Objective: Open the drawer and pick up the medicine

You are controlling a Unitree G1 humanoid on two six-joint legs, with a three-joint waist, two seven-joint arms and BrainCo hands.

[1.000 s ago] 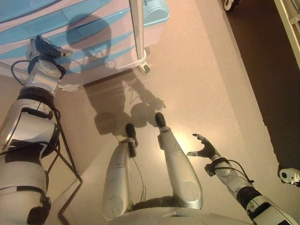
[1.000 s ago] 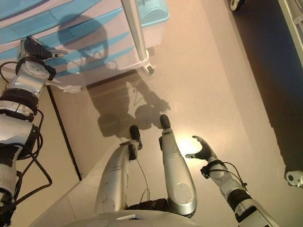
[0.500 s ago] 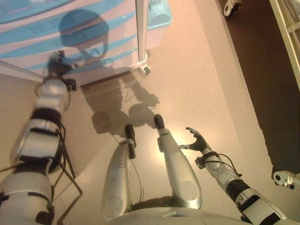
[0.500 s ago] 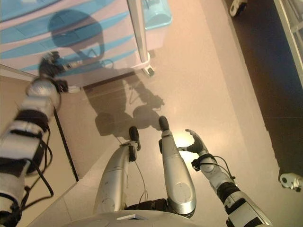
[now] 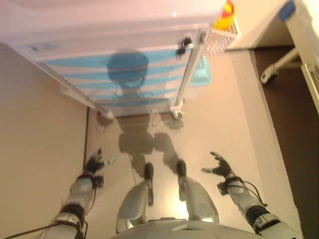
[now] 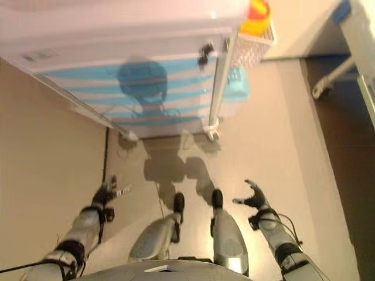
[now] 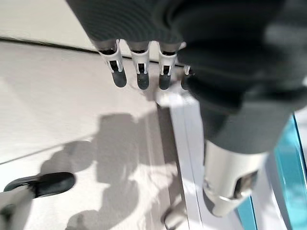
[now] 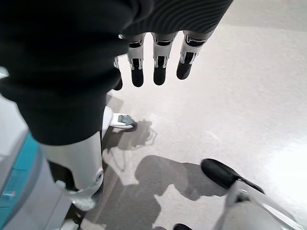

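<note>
A white cart with light blue drawer fronts (image 5: 134, 82) stands ahead of me; its drawers are shut and no medicine shows. My left hand (image 5: 94, 163) hangs low at the left, well short of the cart, fingers straight (image 7: 139, 72) and empty. My right hand (image 5: 218, 167) is low at the right, fingers relaxed (image 8: 158, 67) and empty, over bare floor.
A white wire basket (image 5: 219, 40) holding a yellow and red thing (image 5: 225, 15) hangs on the cart's right side. A light blue bin (image 5: 202, 72) sits by the cart's right post. A white frame with a caster (image 5: 271, 74) stands at the right, over dark floor.
The camera has tilted up, so the whole cart shows now. My left hand has come off the drawer fronts and dropped low by my side. My right hand stays low and open.
</note>
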